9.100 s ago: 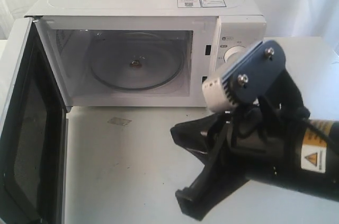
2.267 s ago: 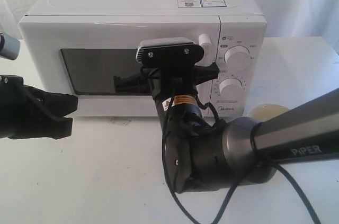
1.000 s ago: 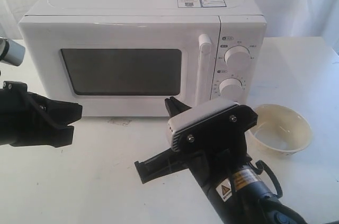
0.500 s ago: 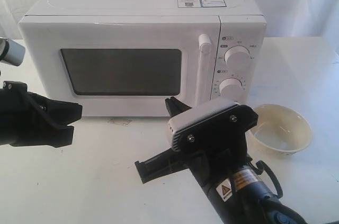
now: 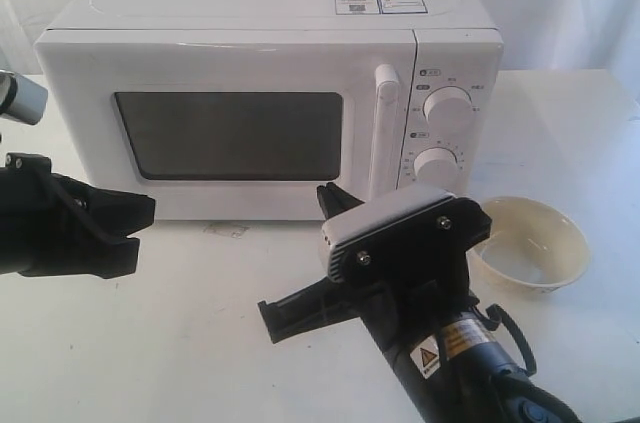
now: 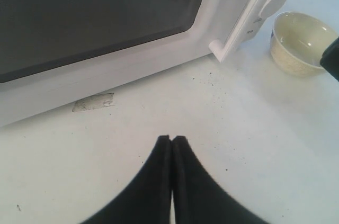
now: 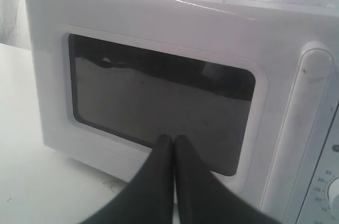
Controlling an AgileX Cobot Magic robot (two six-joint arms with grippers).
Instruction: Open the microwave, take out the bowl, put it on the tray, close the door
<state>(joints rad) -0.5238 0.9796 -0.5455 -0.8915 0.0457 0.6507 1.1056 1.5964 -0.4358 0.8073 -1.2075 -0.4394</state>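
Observation:
The white microwave (image 5: 250,33) stands at the back with its door (image 5: 225,203) shut and the bar handle (image 5: 385,128) upright beside the dials (image 5: 446,105). The cream bowl (image 5: 528,243) sits upright and empty on the white table, right of the microwave; the left wrist view shows this bowl (image 6: 302,44) too. No tray is in view. My right gripper (image 5: 330,198) is shut and empty, just before the door's lower right corner; its fingertips (image 7: 172,142) point at the dark window (image 7: 159,97). My left gripper (image 5: 148,211) is shut and empty, low at the left, with pads (image 6: 172,142) over bare table.
A small strip of tape (image 5: 226,230) lies on the table below the door; it also appears as a grey patch of tape (image 6: 93,102) in the left wrist view. The right arm's body (image 5: 450,343) fills the near middle. White curtain hangs behind.
The door, open nine seconds ago on an empty turntable, is shut. The right gripper has drawn back from the door towards the near side. Over the last second it barely shifts.

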